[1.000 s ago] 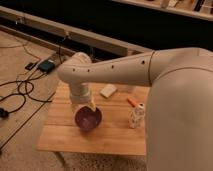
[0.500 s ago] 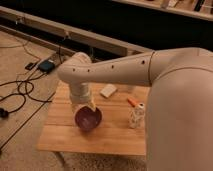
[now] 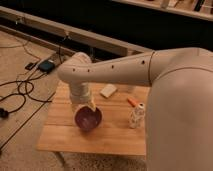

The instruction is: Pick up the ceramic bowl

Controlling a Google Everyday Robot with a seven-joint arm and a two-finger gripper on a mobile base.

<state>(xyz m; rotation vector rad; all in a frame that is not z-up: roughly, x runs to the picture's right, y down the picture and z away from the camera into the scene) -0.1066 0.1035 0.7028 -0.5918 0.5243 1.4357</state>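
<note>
The ceramic bowl point(image 3: 88, 119) is a round dark purple-maroon bowl on the wooden table point(image 3: 60, 135), left of centre. My gripper point(image 3: 86, 106) hangs from the white arm directly over the bowl's far rim, well above it. The wrist partly hides the fingers.
A pale rectangular block point(image 3: 108, 90) lies at the table's back. A small white patterned bottle point(image 3: 135, 116) stands at the right, with a small orange item point(image 3: 131, 102) behind it. Black cables and a blue device point(image 3: 47, 65) lie on the floor to the left.
</note>
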